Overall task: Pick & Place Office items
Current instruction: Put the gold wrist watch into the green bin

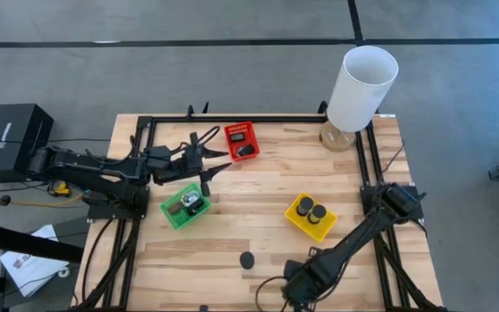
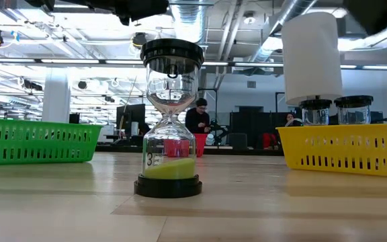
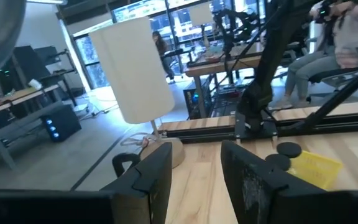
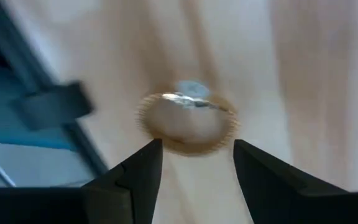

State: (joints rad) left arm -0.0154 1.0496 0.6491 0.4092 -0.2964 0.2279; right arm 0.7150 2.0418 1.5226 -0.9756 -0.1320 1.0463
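My right gripper (image 1: 294,290) is near the table's front edge, pointing down, open (image 4: 197,146). A gold round piece (image 4: 188,123) lies flat on the wood just beyond its fingertips, and nothing is between the fingers. An hourglass with black caps and green sand (image 2: 170,121) stands upright on the table (image 1: 247,259). Two more black-capped ones (image 1: 311,211) stand in the yellow basket (image 1: 297,225). My left gripper (image 1: 213,162) hovers level between the red basket (image 1: 241,130) and the green basket (image 1: 173,217), open and empty (image 3: 194,152).
A tall white lamp (image 1: 362,82) stands at the far right corner. Black frame rails (image 1: 258,119) run along the table's far and side edges. Small items lie in the red basket and the green basket. Bare wood (image 1: 258,195) lies between the baskets. People are in the room beyond.
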